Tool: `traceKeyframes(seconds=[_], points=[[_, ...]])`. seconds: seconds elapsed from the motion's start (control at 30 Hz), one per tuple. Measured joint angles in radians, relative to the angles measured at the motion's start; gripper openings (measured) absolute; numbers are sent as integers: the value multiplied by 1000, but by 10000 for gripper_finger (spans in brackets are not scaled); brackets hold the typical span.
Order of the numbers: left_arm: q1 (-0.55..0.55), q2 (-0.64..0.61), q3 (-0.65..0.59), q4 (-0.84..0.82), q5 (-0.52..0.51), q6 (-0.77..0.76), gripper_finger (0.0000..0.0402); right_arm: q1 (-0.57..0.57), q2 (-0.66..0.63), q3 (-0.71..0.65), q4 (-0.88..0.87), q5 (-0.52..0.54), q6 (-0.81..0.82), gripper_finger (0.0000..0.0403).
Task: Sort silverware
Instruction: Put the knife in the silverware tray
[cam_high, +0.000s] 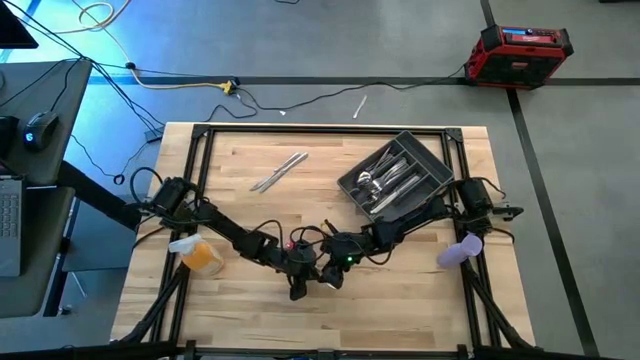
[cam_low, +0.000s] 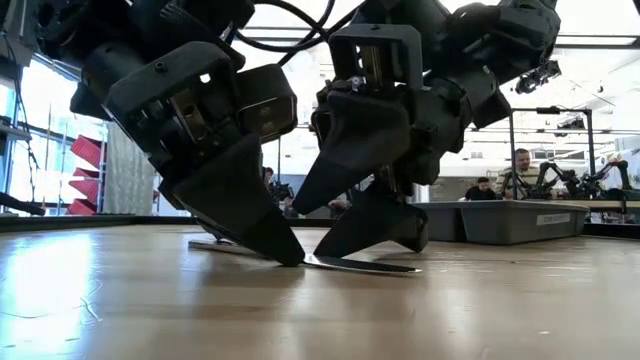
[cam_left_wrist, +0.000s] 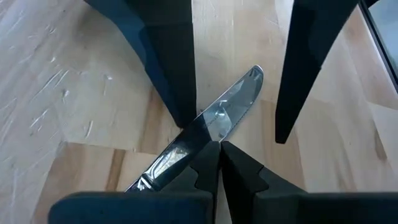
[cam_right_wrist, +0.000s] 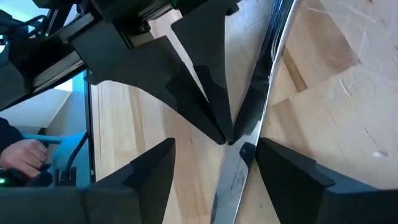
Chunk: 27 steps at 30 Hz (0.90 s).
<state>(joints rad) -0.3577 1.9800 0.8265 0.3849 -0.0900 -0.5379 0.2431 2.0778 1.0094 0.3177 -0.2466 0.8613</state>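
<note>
1. Low view: pale wooden tabletop (cam_low: 120, 300) carries both dark claws, tips down, side by side.
2. Right claw (cam_right_wrist: 214, 171) straddles the knife blade, fingers spread wide, gripping nothing.
3. Left claw (cam_left_wrist: 219, 148), fully closed, presses its tip onto the knife.
4. Slim shiny silver metal knife (cam_left_wrist: 208, 124) lies flat beneath both.

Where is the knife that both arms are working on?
The knife lies flat on the table a little nearer than its centre, pinned under the shut left end effector, its blade between the open right end effector's fingers.
</note>
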Motion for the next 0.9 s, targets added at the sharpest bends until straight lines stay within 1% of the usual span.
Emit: traceKeyframes(seconds=[0.27,0.5,0.73,0.8,0.9], points=[[9,1,-2,6,-16,12,0,20,8,48,-33,14,-50,208],[7,1,-3,8,-33,7,0,21,9,54,-29,-20,-54,209],[6,-2,-3,8,-64,24,0,23,11,55,-5,-29,-86,209],[6,-1,-4,17,-66,24,0,27,13,64,25,-32,-125,209],[6,-5,-4,19,-75,31,0,28,14,64,23,-40,-195,209]])
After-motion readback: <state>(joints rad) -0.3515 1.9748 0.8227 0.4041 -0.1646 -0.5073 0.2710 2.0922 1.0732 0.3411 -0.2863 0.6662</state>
